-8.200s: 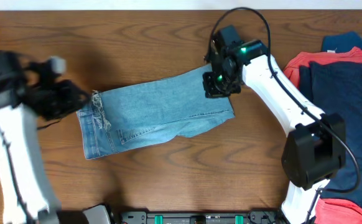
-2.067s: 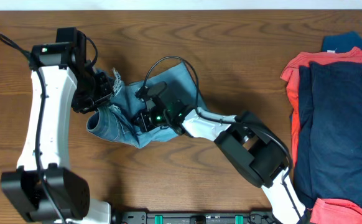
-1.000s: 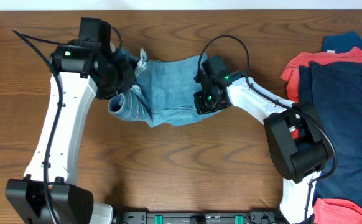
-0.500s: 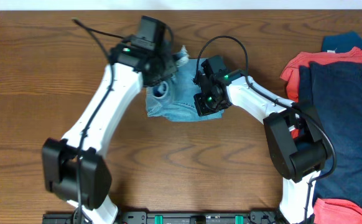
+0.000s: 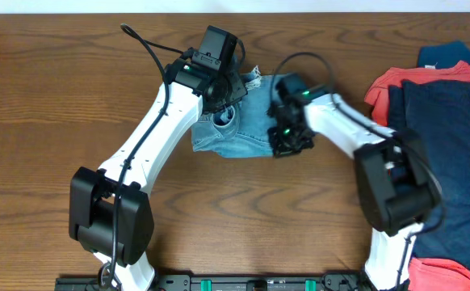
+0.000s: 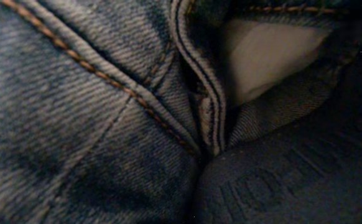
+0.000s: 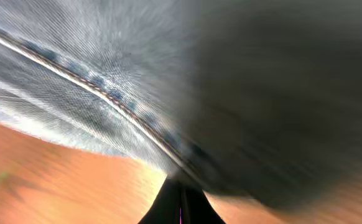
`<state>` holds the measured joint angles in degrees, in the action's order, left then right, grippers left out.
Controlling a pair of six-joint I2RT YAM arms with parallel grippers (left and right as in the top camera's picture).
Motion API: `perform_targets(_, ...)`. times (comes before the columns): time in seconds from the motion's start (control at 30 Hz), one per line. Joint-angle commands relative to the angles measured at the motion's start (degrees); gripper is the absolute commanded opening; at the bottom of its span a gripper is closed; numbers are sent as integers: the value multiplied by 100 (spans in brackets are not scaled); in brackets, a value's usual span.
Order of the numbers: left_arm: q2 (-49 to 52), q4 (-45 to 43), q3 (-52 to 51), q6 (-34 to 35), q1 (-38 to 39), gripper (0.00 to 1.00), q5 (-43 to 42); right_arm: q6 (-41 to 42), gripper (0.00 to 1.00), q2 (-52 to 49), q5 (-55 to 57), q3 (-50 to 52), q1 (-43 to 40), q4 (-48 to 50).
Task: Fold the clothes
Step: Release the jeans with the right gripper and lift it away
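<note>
jeans (image 5: 247, 137), light blue denim with orange stitching and a frayed hem, lie bunched mid-worktop (image 5: 57, 121). embossed letters on a dark patch (image 6: 280, 186) are unreadable. right hand (image 5: 290, 145) pinches their edge; left hand (image 5: 225, 95) grip unclear.

Landmark: the jeans (image 5: 243, 139), bunched at mid-table.

- **Left of the jeans:** the table (image 5: 49, 121) is open wood. The left arm (image 5: 150, 136) crosses it diagonally, from the near edge up to the jeans' far-left corner.
- **Right of the jeans:** the right arm (image 5: 342, 121) reaches in and blocks that flank. Beyond it, well apart from the jeans, lies a pile of clothes (image 5: 441, 121).
- **Near side of the jeans:** open wood between the two arms.
- **Far side of the jeans:** a narrower open strip, overhung by arm cables.
</note>
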<state>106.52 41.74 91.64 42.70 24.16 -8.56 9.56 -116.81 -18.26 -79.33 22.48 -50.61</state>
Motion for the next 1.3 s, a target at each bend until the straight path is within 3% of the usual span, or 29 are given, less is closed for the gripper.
perform_targets(0.0, 0, -24, 166, 87, 9, 17, 24, -109, 3, 898, -85, -61, -511, 103)
perform_targets(0.27, -22, -9, 166, 85, 9, 16, -39, -107, 1, 844, -232, -2, -1032, 1220)
perform_targets(0.53, -33, 35, 166, 48, 9, 17, -129, -15, 1, -140, -282, -2, -903, 2627)
perform_targets(1.0, -87, -498, 173, 197, 164, 17, -702, 173, 1, -789, -295, -2, -981, 2656)
perform_targets(1.27, -24, -675, 170, 352, 605, 17, 72, 122, 1, -791, -293, -2, -990, 2564)
